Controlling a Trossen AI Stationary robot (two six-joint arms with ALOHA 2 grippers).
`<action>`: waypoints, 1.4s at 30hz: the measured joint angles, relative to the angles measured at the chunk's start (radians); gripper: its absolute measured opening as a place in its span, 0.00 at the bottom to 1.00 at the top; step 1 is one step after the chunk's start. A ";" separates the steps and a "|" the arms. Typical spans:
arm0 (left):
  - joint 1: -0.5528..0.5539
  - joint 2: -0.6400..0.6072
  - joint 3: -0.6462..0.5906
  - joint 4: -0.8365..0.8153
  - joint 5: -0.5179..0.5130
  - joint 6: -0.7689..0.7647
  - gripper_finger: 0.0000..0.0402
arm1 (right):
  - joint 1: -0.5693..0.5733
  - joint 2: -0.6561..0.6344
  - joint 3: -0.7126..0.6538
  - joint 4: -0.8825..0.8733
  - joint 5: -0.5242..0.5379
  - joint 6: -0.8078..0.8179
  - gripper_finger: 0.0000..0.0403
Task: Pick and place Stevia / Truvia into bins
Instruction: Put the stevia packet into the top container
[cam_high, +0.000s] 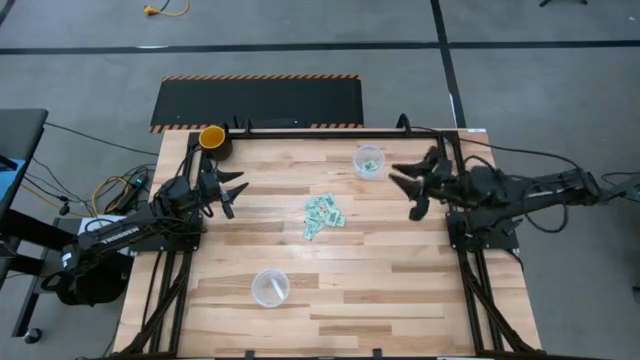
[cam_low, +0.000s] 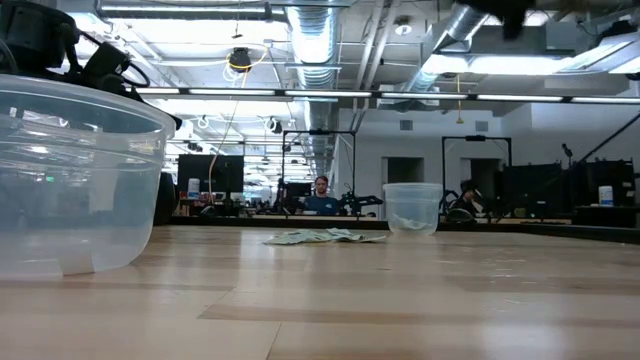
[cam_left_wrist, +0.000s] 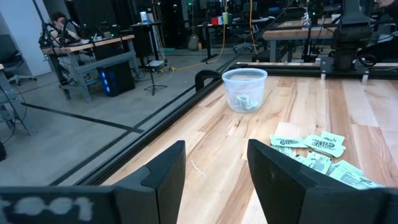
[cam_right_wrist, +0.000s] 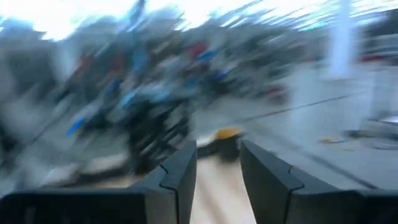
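Near clear cup (cam_low: 70, 190), packet pile (cam_high: 323, 214) beyond, both tools (cam_high: 228, 190) (cam_high: 411, 183) spread, empty

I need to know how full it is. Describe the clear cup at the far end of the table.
The far clear cup is a small round see-through plastic tub with a whitish rim, standing upright on the wooden table near its far edge, beyond the pile of packets. A few pale packets lie crumpled at its bottom; it is mostly empty. No gripper touches it.
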 joint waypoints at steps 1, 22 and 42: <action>0.000 0.000 0.000 0.000 0.000 0.000 0.41 | 0.017 -0.010 -0.060 0.100 0.065 0.002 0.29; 0.000 0.000 0.000 0.000 0.000 0.000 0.41 | 0.020 -0.023 0.037 -0.663 -0.270 0.300 0.29; 0.000 0.000 0.000 0.000 0.000 0.000 0.41 | 0.000 0.248 0.193 -1.034 -0.305 0.231 0.29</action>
